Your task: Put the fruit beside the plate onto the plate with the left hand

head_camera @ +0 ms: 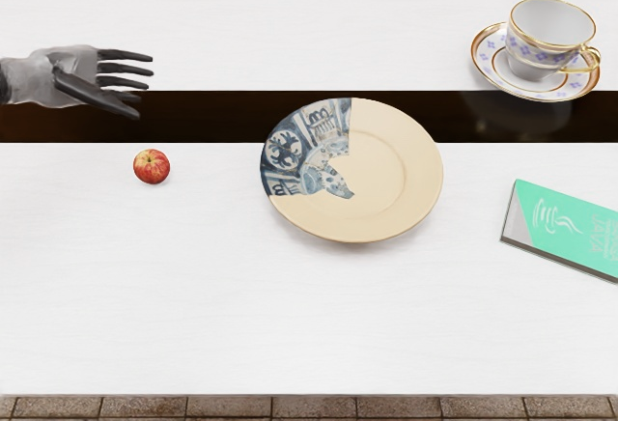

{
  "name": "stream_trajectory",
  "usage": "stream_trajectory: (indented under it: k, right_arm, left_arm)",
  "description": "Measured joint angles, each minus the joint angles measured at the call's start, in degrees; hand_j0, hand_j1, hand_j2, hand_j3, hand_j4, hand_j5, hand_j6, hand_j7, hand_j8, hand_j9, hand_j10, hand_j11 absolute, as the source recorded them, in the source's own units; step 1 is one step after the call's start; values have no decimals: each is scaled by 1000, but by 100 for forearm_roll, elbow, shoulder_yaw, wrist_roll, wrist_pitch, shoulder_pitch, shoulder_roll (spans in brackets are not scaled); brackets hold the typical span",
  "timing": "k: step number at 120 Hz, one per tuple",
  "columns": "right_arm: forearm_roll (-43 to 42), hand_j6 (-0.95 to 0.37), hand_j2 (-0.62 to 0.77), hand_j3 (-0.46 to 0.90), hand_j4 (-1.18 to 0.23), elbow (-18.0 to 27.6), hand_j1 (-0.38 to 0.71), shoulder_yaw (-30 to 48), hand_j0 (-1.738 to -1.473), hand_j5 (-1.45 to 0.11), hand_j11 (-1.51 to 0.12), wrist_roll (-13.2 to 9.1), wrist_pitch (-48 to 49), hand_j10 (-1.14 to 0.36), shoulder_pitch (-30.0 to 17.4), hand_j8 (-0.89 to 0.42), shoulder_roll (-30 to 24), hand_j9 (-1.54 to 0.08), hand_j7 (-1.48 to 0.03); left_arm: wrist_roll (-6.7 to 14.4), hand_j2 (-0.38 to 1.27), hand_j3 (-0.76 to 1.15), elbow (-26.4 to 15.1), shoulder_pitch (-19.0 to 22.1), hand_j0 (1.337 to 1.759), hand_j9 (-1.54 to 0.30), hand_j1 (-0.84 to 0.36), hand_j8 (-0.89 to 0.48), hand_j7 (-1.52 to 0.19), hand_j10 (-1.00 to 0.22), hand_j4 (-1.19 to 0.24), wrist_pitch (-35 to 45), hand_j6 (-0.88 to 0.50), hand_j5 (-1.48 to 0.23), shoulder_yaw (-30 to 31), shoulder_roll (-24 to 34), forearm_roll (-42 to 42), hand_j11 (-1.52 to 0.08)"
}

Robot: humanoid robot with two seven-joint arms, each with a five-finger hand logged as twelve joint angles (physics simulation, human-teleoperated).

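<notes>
On the white table (290, 324), a small red apple (151, 166) lies by itself, to the left of the plate (396, 184) and clearly apart from it. The plate is cream with a gold edge, and a blue and white ornamental pattern covers its upper left part; nothing lies on it. A dark glossy band (212, 117) runs across the table behind the apple and under the far rim of the plate.

Above the apple, at the far left, the left hand (92, 78) hovers over the edge of that band. Its dark fingers (126, 69) are stretched out straight and slightly fanned, pointing right, and it holds nothing and touches nothing.

At the far right corner a white cup (548, 30) with gold trim stands on a saucer (492, 59) with small blue motifs. Near the right edge lies a green book (570, 228) with a white drawing of a steaming cup; its writing is too small to read.
</notes>
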Motion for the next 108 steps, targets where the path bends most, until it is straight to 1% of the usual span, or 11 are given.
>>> stream_trajectory:
  k: [18, 32, 38, 44, 61, 67, 76, 86, 91, 101, 108]
  right_arm:
    - [1, -31, -6, 0, -31, -2, -312, 0, -1658, -40, -40, -14, 0, -31, 1, -31, 0, -40, -40]
    - [3, -31, -6, 0, -31, 14, -312, -1, -1658, -40, -40, -44, 0, -31, -31, -31, 0, -40, -40]
    - [4, -31, -6, 0, -31, 17, -312, -1, -1658, -40, -40, -51, 0, -31, -36, -31, 0, -40, -40]
    - [4, -31, -6, 0, -31, 18, -312, -1, -1658, -40, -40, -55, 0, -31, -40, -31, 0, -40, -40]
    - [4, -31, -6, 0, -31, 20, -312, -1, -1658, -40, -40, -59, 0, -31, -42, -31, 0, -40, -40]
    - [4, -31, -6, 0, -31, 20, -312, -1, -1658, -40, -40, -60, 0, -31, -44, -31, 0, -40, -40]
    - [4, -31, -6, 0, -31, 20, -312, -1, -1658, -40, -40, -60, 0, -31, -44, -31, 0, -40, -40]
    - [4, -31, -6, 0, -31, 20, -312, -1, -1658, -40, -40, -61, 0, -31, -44, -31, 0, -40, -40]
    - [4, -31, -6, 0, -31, 20, -312, -1, -1658, -40, -40, -61, 0, -31, -43, -31, 0, -40, -40]
    - [4, -31, -6, 0, -31, 20, -312, -1, -1658, -40, -40, -61, 0, -31, -44, -31, 0, -40, -40]
    - [4, -31, -6, 0, -31, 20, -312, -1, -1658, -40, -40, -61, 0, -31, -44, -31, 0, -40, -40]
  left_arm:
    - [0, 50, 0, -132, -49, 1658, -319, 56, -246, -319, -245, -246, -1, -246, -319, 0, -35, 86, -319]
    - [21, 50, 0, -236, -392, 1658, -319, 55, -246, -320, -246, -247, -1, -247, -320, -2, 29, 655, -319]
    - [37, 50, 0, -569, -398, 1658, -320, 55, -246, -320, -246, -247, -2, -247, -320, -5, 292, 1055, -320]
    - [47, 50, 0, -1093, -413, 1658, -320, 55, -247, -320, -246, -247, -2, -247, -320, -7, 534, 1565, -320]
    - [81, 51, 0, -2453, -485, 1658, -320, 55, -248, -320, -247, -248, 3, -248, -320, -27, 938, 3156, -320]
    - [115, 51, 0, -2920, -485, 1658, -320, 55, -248, -320, -248, -248, 89, -249, -321, -31, 990, 3698, -320]
    - [146, 51, 0, -3468, -497, 1658, -320, 55, -249, -321, -248, -249, 428, -250, -321, -19, 993, 4419, -320]
    - [163, 51, 0, -3845, -849, 1658, -321, 55, -250, -321, -249, -250, 885, -250, -321, 140, 1110, 4906, -320]
    - [169, 51, 0, -3960, -1072, 1658, -321, 55, -250, -321, -249, -250, 1186, -250, -321, 393, 1116, 5038, -320]
    - [178, 51, 0, -4096, -1134, 1658, -321, 55, -251, -321, -249, -250, 1732, -251, -321, 898, 1057, 5373, -321]
    - [181, 52, 0, -4183, -1482, 1658, -321, 56, -252, -321, -250, -251, 2049, -252, -321, 1349, 972, 5583, -321]
